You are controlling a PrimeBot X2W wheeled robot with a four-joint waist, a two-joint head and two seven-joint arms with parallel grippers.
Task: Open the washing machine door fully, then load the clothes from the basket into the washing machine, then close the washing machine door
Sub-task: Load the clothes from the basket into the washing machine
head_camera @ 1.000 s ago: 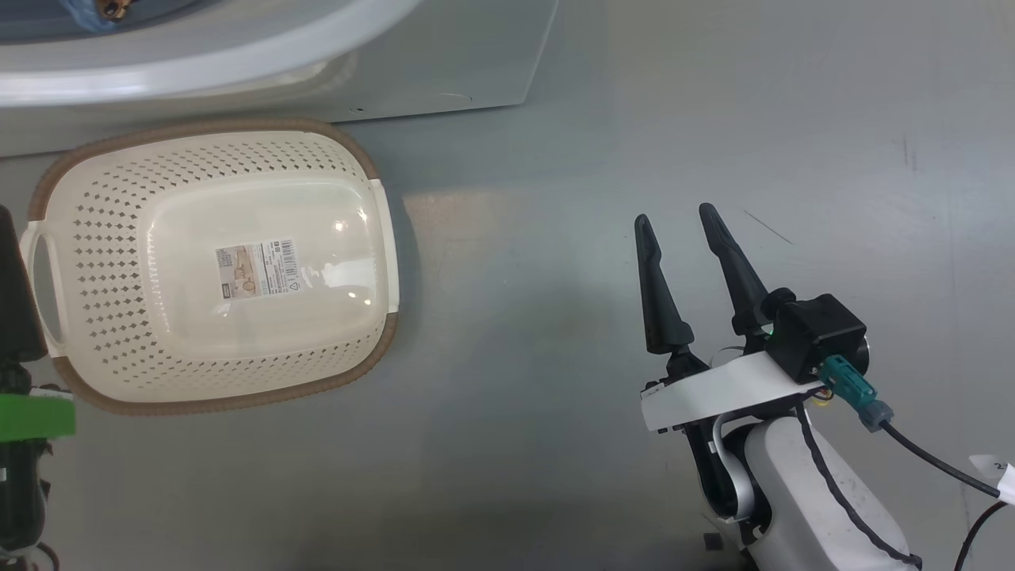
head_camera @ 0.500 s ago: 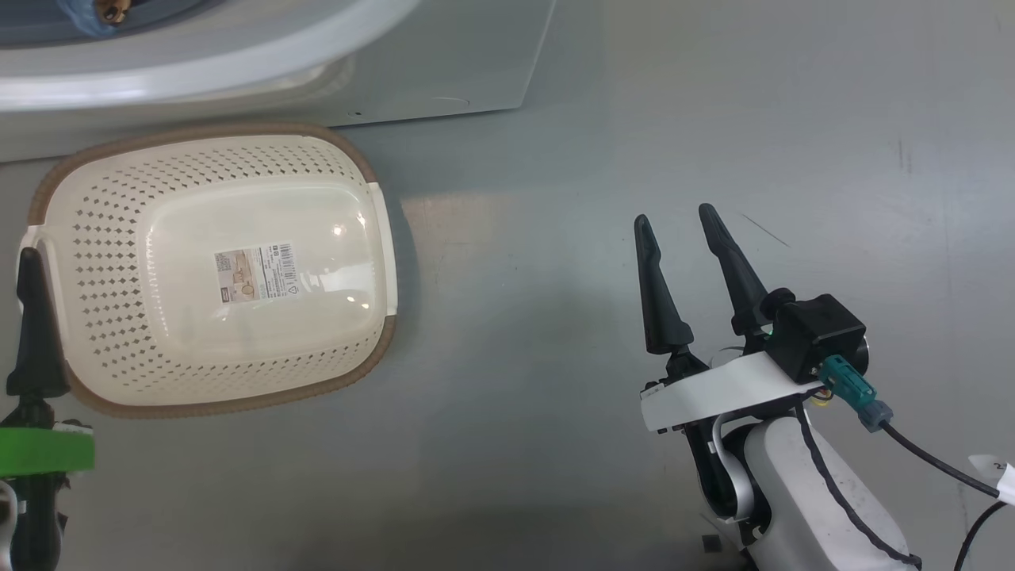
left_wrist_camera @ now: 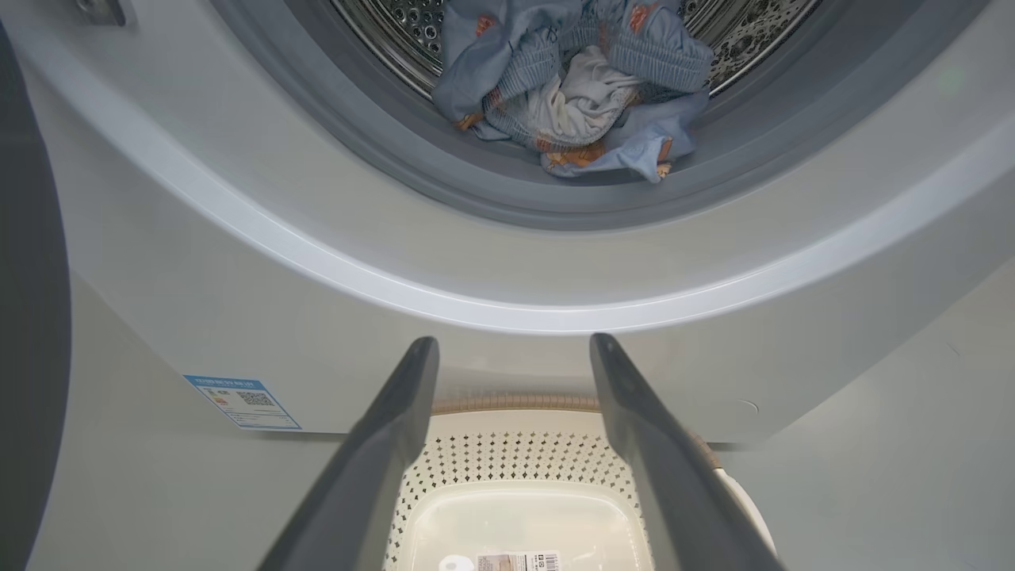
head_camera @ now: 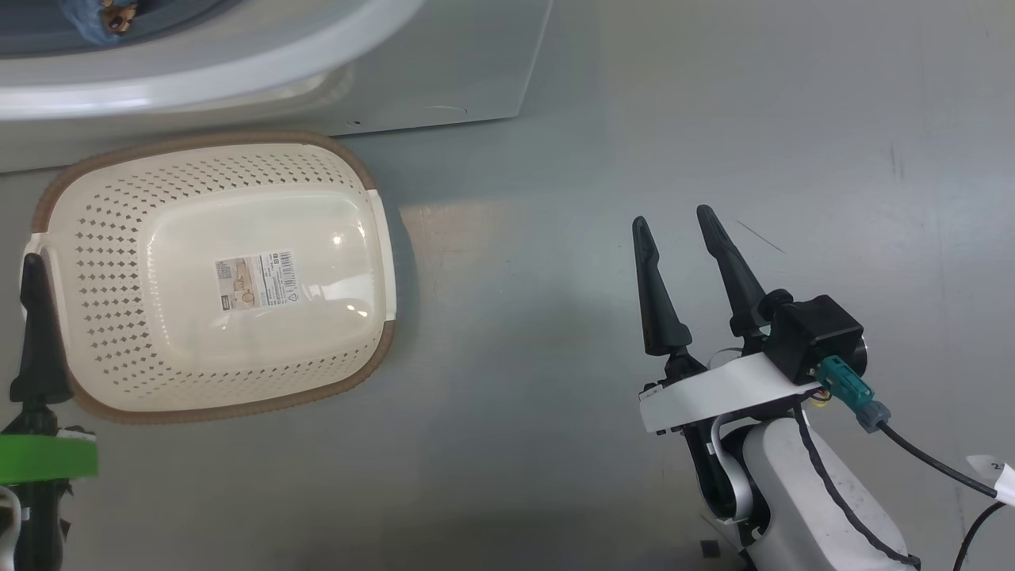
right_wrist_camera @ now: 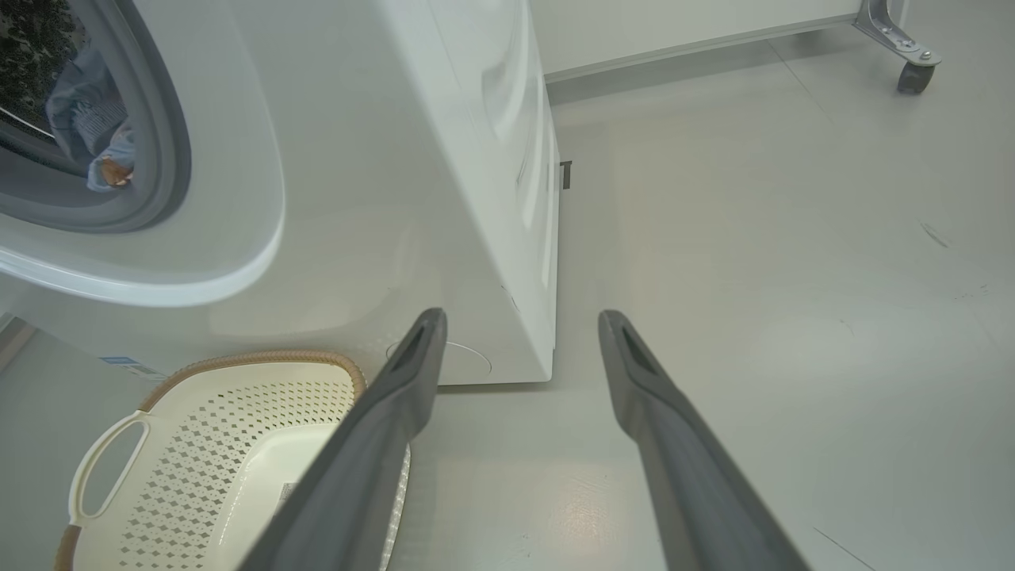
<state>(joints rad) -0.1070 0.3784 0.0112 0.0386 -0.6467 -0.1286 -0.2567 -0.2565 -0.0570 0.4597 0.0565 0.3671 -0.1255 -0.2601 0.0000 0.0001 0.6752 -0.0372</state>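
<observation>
The basket [head_camera: 222, 277] lies on the floor in front of the washing machine [head_camera: 444, 63] with nothing in it but its label sticker [head_camera: 258, 277]. The clothes [left_wrist_camera: 571, 87] are piled in the steel drum [left_wrist_camera: 753, 32], a blue corner lying over the grey gasket [left_wrist_camera: 444, 170]. My left gripper [left_wrist_camera: 514, 342] is open and empty, above the basket [left_wrist_camera: 515, 460] and pointing at the drum opening. My right gripper [head_camera: 674, 226] is open and empty over bare floor, to the right of the basket. A dark band [left_wrist_camera: 24, 317] at the left edge may be the open door's rim.
A small blue sticker [left_wrist_camera: 242, 400] sits low on the washer's front. A caster wheel [right_wrist_camera: 912, 75] of a metal frame stands far right behind the machine. The grey floor [head_camera: 555, 357] spreads between the basket and my right arm, whose cable [head_camera: 920, 452] trails off right.
My left gripper's finger at the head view's left edge has drawn back from a large dark shape to a slim finger beside the basket's handle. The view shifted slightly. The right gripper stays put.
</observation>
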